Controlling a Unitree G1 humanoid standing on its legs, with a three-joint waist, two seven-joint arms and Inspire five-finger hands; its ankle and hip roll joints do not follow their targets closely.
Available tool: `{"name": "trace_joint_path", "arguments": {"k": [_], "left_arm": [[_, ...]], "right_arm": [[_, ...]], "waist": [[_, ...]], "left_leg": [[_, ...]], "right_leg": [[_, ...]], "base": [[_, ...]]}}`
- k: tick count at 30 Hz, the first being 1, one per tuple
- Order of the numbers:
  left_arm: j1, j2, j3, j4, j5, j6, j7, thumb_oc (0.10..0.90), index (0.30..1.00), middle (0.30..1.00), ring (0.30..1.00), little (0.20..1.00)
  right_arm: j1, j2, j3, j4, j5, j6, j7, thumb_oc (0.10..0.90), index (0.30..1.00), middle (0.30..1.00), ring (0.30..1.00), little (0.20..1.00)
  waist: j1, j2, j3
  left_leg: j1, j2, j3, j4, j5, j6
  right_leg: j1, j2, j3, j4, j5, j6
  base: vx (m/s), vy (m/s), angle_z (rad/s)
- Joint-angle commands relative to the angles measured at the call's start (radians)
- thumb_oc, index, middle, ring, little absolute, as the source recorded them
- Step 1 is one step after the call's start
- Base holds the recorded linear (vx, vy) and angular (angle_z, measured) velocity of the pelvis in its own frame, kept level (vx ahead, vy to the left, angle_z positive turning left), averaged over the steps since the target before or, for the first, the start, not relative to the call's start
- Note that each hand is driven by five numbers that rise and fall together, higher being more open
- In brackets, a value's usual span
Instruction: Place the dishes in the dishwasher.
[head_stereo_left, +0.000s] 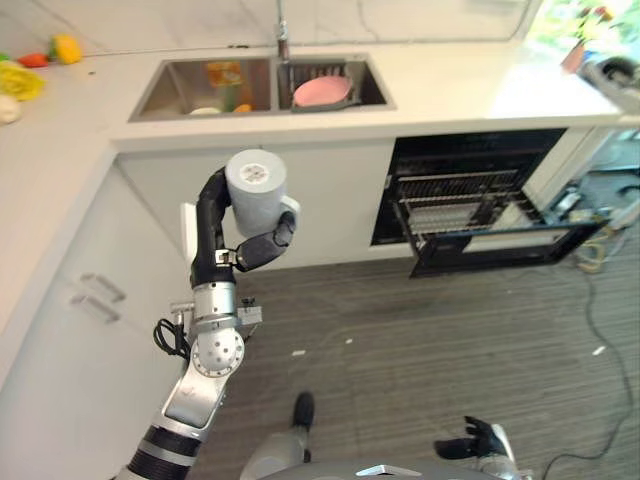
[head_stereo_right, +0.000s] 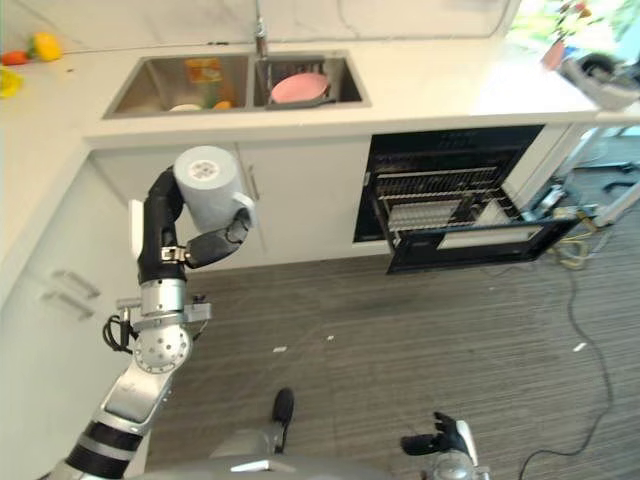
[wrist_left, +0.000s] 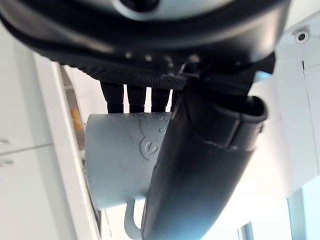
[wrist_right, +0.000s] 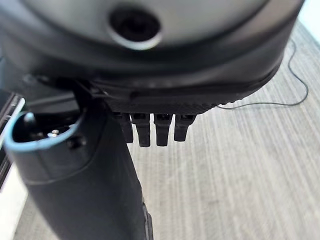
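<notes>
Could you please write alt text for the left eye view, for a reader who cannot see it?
The robot's left hand grips a grey mug, raised in front of white cabinets. Behind, a double sink holds a pink plate; to the right an open dishwasher shows its racks.

A home kitchen. A pale stone counter (head_stereo_left: 450, 95) runs around a corner and holds a steel sink (head_stereo_left: 262, 84) with 2 basins and a tap (head_stereo_left: 282, 38). White cabinets (head_stereo_left: 75, 330) stand below it, beside an open dishwasher (head_stereo_left: 480, 205) with its wire rack (head_stereo_left: 455, 208) pulled out over a grey wood-look floor (head_stereo_left: 430, 350).
</notes>
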Motion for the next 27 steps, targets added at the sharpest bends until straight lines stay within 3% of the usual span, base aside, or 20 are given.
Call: {"name": "trace_joint_path", "arguments": {"k": [1, 2, 3, 4, 5, 6, 7, 8, 9, 11, 12, 18, 21, 23, 24, 25, 26, 27], "left_arm": [[-0.137, 0.033, 0.006, -0.126, 0.076, -0.074, 0.006, 0.4, 0.3, 0.3, 0.3, 0.3], [-0.138, 0.033, 0.006, -0.126, 0.076, -0.074, 0.006, 0.4, 0.3, 0.3, 0.3, 0.3], [-0.14, 0.037, 0.004, -0.121, 0.088, -0.062, -0.001, 0.4, 0.3, 0.3, 0.3, 0.3], [-0.138, 0.041, 0.016, -0.118, 0.102, -0.059, -0.005, 0.4, 0.3, 0.3, 0.3, 0.3], [-0.138, 0.041, 0.015, -0.117, 0.102, -0.06, -0.005, 0.4, 0.3, 0.3, 0.3, 0.3], [-0.138, 0.037, 0.028, -0.118, 0.104, -0.063, -0.004, 0.4, 0.3, 0.3, 0.3, 0.3], [-0.138, 0.036, 0.028, -0.117, 0.104, -0.064, -0.004, 0.4, 0.3, 0.3, 0.3, 0.3], [-0.12, 0.032, 0.047, -0.121, 0.107, -0.07, -0.004, 0.4, 0.3, 0.3, 0.3, 0.3], [-0.1, 0.035, 0.046, -0.114, 0.118, -0.058, -0.006, 0.4, 0.3, 0.3, 0.3, 0.3], [-0.079, 0.027, 0.047, -0.122, 0.123, -0.078, -0.019, 0.4, 0.3, 0.3, 0.3, 0.3], [-0.085, 0.022, 0.043, -0.115, 0.117, -0.081, -0.014, 0.4, 0.3, 0.3, 0.3, 0.3], [-0.053, 0.016, 0.068, -0.112, 0.113, -0.076, -0.006, 0.4, 0.3, 0.3, 0.3, 0.3], [-0.03, 0.02, 0.101, -0.115, 0.114, -0.082, -0.007, 0.4, 0.3, 0.3, 0.3, 0.3], [-0.026, 0.022, 0.125, -0.111, 0.112, -0.085, -0.006, 0.4, 0.3, 0.3, 0.3, 0.3], [-0.028, 0.012, 0.136, -0.108, 0.102, -0.09, 0.001, 0.4, 0.3, 0.3, 0.3, 0.3], [-0.03, 0.004, 0.139, -0.104, 0.093, -0.095, 0.004, 0.4, 0.3, 0.3, 0.3, 0.3], [-0.03, 0.003, 0.139, -0.103, 0.093, -0.096, 0.004, 0.4, 0.3, 0.3, 0.3, 0.3], [-0.028, -0.012, 0.143, -0.099, 0.072, -0.103, 0.018, 0.4, 0.3, 0.3, 0.3, 0.3]], "right_arm": [[-0.039, 0.014, 0.017, -0.009, 0.045, -0.026, -0.003, 0.8, 0.9, 0.9, 0.9, 0.9], [-0.039, 0.014, 0.017, -0.009, 0.045, -0.026, -0.003, 0.8, 0.9, 0.9, 0.9, 0.9], [-0.04, 0.022, 0.032, -0.012, 0.026, -0.023, 0.001, 0.8, 0.9, 0.9, 0.9, 0.9], [-0.04, 0.029, 0.038, -0.017, 0.004, -0.015, -0.004, 0.8, 0.9, 0.9, 0.9, 0.9], [-0.039, 0.029, 0.038, -0.017, 0.004, -0.015, -0.004, 0.8, 0.9, 0.9, 0.9, 0.9], [-0.034, 0.032, 0.022, -0.013, 0.012, -0.017, -0.007, 0.8, 0.9, 0.9, 0.9, 0.9], [-0.033, 0.031, 0.022, -0.013, 0.012, -0.017, -0.006, 0.8, 0.9, 0.9, 0.9, 0.9], [-0.023, 0.032, 0.004, 0.002, 0.022, -0.018, -0.002, 0.8, 0.9, 0.9, 0.9, 0.9], [-0.022, 0.026, -0.007, 0.023, 0.008, -0.013, -0.037, 0.8, 0.9, 0.9, 0.9, 0.9], [0.001, 0.032, 0.001, 0.023, 0.0, -0.021, -0.017, 0.8, 0.9, 0.9, 0.9, 0.9], [0.003, 0.024, -0.009, 0.025, 0.01, -0.022, -0.02, 0.8, 0.9, 0.9, 0.9, 0.9], [0.0, -0.011, -0.079, -0.031, 0.08, -0.049, -0.035, 0.8, 0.9, 0.9, 0.9, 0.9], [0.019, -0.091, -0.15, -0.246, 0.077, -0.089, -0.076, 0.8, 0.9, 0.9, 0.9, 0.9], [0.043, -0.131, -0.197, -0.448, 0.083, -0.119, -0.08, 0.8, 0.9, 0.9, 0.9, 0.9], [0.05, -0.153, -0.222, -0.57, 0.091, -0.138, -0.083, 0.8, 0.9, 0.9, 0.9, 0.9], [0.063, -0.167, -0.237, -0.649, 0.087, -0.147, -0.085, 0.8, 0.9, 0.9, 0.9, 0.9], [0.065, -0.167, -0.238, -0.651, 0.087, -0.146, -0.085, 0.8, 0.9, 0.9, 0.9, 0.9], [0.065, -0.176, -0.253, -0.736, 0.109, -0.166, -0.076, 0.8, 0.9, 0.9, 0.9, 0.9]], "waist": [[-0.043, -0.002, 0.007], [-0.041, -0.001, 0.005], [-0.053, 0.009, 0.015], [-0.049, 0.008, 0.019], [-0.052, 0.008, 0.018], [-0.05, 0.007, 0.016], [-0.052, 0.009, 0.016], [-0.049, 0.0, 0.006], [-0.052, -0.005, 0.013], [-0.058, -0.008, 0.005], [-0.068, -0.018, -0.006], [-0.067, -0.012, -0.026], [-0.09, 0.005, -0.042], [-0.112, 0.013, -0.038], [-0.12, 0.02, -0.028], [-0.125, 0.019, -0.019], [-0.126, 0.02, -0.02], [-0.128, 0.023, -0.005]], "left_leg": [[0.08, 0.088, 0.042, 0.019, -0.153, -0.093], [0.078, 0.089, 0.044, 0.019, -0.152, -0.093], [0.105, 0.092, 0.058, 0.005, -0.171, -0.087], [0.131, 0.087, 0.103, 0.003, -0.201, -0.085], [0.133, 0.086, 0.101, 0.003, -0.204, -0.085], [0.144, 0.085, 0.134, 0.003, -0.215, -0.091], [0.147, 0.088, 0.132, 0.003, -0.218, -0.092], [0.18, 0.088, 0.181, 0.003, -0.246, -0.108], [0.192, 0.088, 0.206, 0.003, -0.255, -0.11], [0.215, 0.092, 0.214, 0.003, -0.27, -0.115], [0.221, 0.08, 0.206, 0.003, -0.276, -0.115], [0.255, 0.083, 0.26, 0.007, -0.293, -0.122], [0.273, 0.1, 0.275, 0.043, -0.312, -0.136], [0.259, 0.121, 0.285, 0.125, -0.322, -0.155], [0.234, 0.146, 0.285, 0.221, -0.311, -0.176], [0.192, 0.166, 0.281, 0.316, -0.274, -0.197], [0.186, 0.168, 0.279, 0.323, -0.277, -0.198], [0.148, 0.191, 0.268, 0.43, -0.228, -0.223]], "right_leg": [[-0.205, 0.019, -0.038, 0.028, 0.258, 0.048], [-0.208, 0.021, -0.036, 0.029, 0.259, 0.048], [-0.248, 0.009, -0.083, 0.065, 0.253, 0.046], [-0.298, -0.078, -0.23, 0.03, 0.232, 0.026], [-0.294, -0.079, -0.233, 0.028, 0.229, 0.026], [-0.303, -0.111, -0.315, -0.043, 0.206, 0.014], [-0.295, -0.109, -0.32, -0.05, 0.205, 0.012], [-0.289, -0.121, -0.451, -0.248, 0.211, -0.001], [-0.309, -0.123, -0.488, -0.311, 0.232, 0.002], [-0.283, -0.112, -0.447, -0.375, 0.261, 0.007], [-0.256, -0.088, -0.388, -0.444, 0.273, 0.006], [-0.181, -0.077, -0.386, -0.526, 0.287, -0.002], [-0.143, -0.061, -0.362, -0.531, 0.26, -0.02], [-0.131, -0.055, -0.352, -0.525, 0.24, -0.035], [-0.115, -0.045, -0.343, -0.531, 0.23, -0.046], [-0.109, -0.046, -0.34, -0.538, 0.23, -0.06], [-0.111, -0.044, -0.342, -0.538, 0.23, -0.06], [-0.095, -0.036, -0.335, -0.542, 0.218, -0.081]], "base": [[0.11, 0.248, -0.8], [0.11, 0.296, -0.49], [0.1, 0.273, -0.41], [0.11, 0.272, -0.48], [0.1, 0.193, -0.65], [0.07, 0.035, -0.99], [0.22, 0.006, -1.18], [0.25, -0.059, -0.98], [0.27, -0.071, -0.78], [0.19, -0.065, -0.84], [0.18, -0.048, -0.39], [0.13, -0.058, -0.15], [0.14, -0.114, -0.43], [0.09, -0.148, -0.25], [0.02, -0.166, -0.28], [0.0, -0.135, -0.2], [-0.05, -0.126, -0.25], [-0.03, -0.154, -0.24]]}}
